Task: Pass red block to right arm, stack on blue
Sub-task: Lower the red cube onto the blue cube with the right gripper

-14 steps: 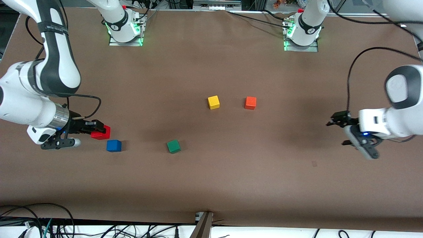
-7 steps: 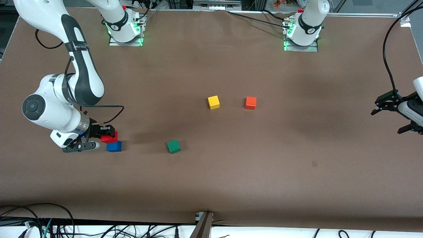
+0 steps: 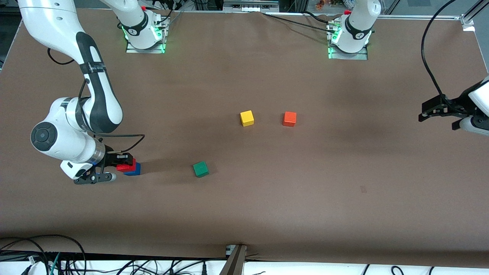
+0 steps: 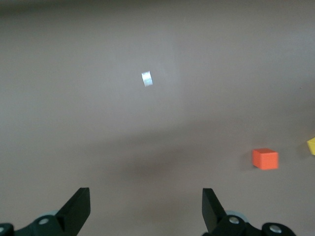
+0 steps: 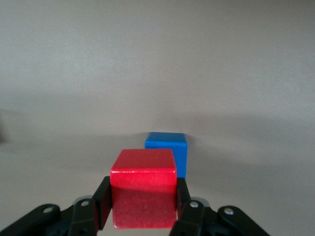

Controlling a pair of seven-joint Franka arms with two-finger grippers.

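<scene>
At lower left of the front view, the right gripper [image 3: 121,165] is clamped on the red block [image 3: 126,166], over the blue cube [image 3: 134,170]; handover done, release remains. At right edge, the left gripper [image 3: 439,112] is still moving, fingers apart.

A brown table [image 3: 267,214] carries four small cubes that rest directly on it. The yellow cube [image 3: 247,118] and orange cube [image 3: 289,118] sit side by side mid-table. The green cube [image 3: 200,169] lies nearer the camera. The blue cube [image 3: 134,170] sits toward the right arm's end.
</scene>
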